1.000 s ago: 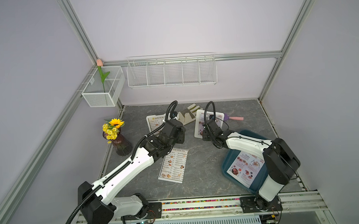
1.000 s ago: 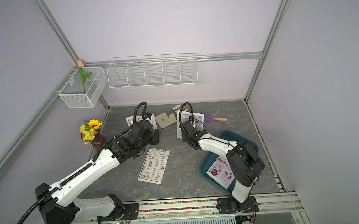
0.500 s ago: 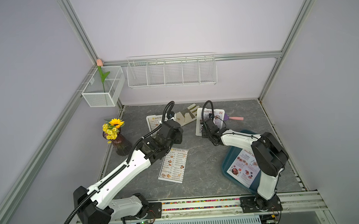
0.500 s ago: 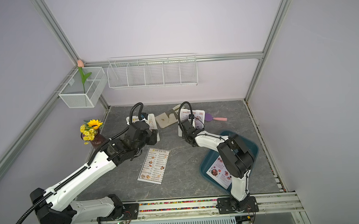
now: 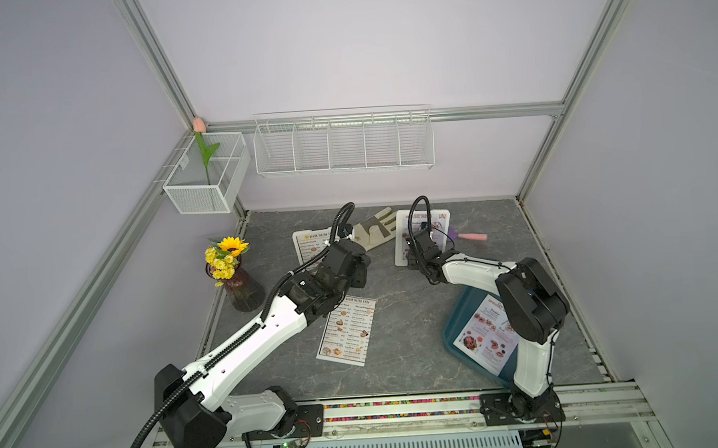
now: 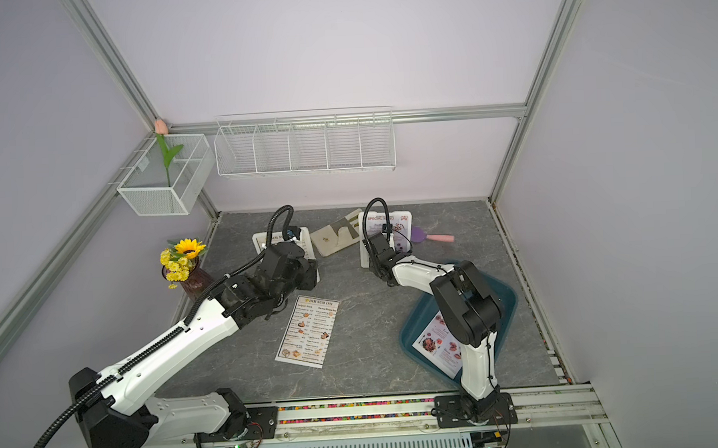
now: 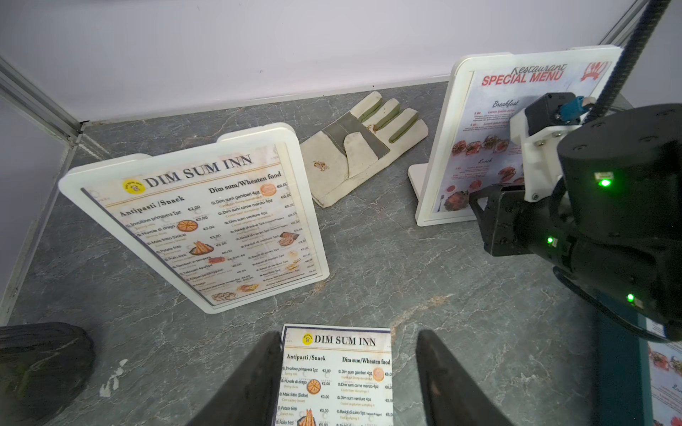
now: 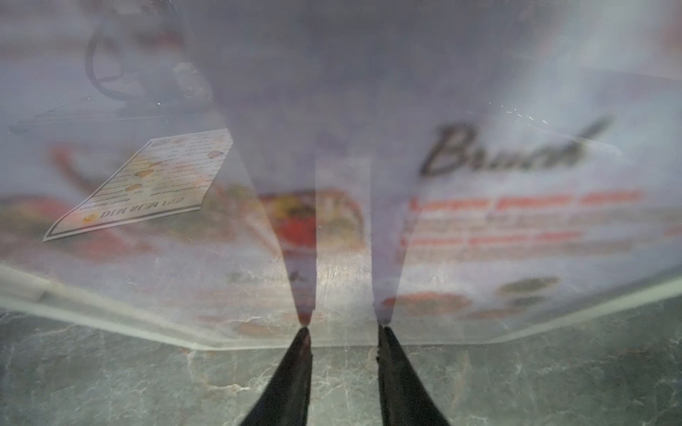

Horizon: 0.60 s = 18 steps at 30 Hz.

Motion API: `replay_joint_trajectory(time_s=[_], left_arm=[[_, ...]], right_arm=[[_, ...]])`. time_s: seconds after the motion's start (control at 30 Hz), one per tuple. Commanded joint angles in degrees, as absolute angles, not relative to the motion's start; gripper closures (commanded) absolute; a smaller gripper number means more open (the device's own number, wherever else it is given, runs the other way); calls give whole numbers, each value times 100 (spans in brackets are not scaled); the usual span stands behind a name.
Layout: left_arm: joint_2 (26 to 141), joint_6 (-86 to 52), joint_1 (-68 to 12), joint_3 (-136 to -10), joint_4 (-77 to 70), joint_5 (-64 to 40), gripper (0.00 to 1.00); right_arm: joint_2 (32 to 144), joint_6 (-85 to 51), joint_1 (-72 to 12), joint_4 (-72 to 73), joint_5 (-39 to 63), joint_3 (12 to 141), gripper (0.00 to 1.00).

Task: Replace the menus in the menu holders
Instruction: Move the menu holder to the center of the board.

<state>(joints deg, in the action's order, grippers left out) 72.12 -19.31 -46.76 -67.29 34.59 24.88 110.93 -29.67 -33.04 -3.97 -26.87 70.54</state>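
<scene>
Your left hand (image 7: 348,333) hung spread and empty above the loose DIM SUM INN menu (image 5: 347,331) on the worktop (image 5: 415,314). From above, your arm hid much of the DIM SUM INN holder (image 7: 305,199). Your right hand (image 8: 343,328), narrowly spread and gripping nothing, touched the lower edge of the SPECIAL MENU holder (image 7: 444,147). Up close its print was blurred behind reflections.

Top views high, overlooking whole table (image 5: 408,335); left wrist low, facing back wall (image 7: 295,44); right wrist close against menu holder (image 8: 110,313).
</scene>
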Motion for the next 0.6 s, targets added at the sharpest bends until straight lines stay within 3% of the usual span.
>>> replay_joint_trajectory(time_s=[0.0, 0.33, 0.4, 0.57], left_arm=[[7269, -1970, -4623, -6908, 3461, 2619, 40], [7134, -1973, -4522, -6960, 3591, 2692, 39], [7060, -1985, -4471, -7003, 3694, 2689, 39], [6770, -2104, -4040, -7156, 4285, 2634, 39]], right_arm=[[11256, -2803, -3201, -275, -2611, 7231, 67], [11013, -2376, -3146, -186, -2310, 7131, 63], [10720, -2167, -3308, -141, -1923, 7031, 58], [9864, -1584, -3895, 321, -613, 6538, 33]])
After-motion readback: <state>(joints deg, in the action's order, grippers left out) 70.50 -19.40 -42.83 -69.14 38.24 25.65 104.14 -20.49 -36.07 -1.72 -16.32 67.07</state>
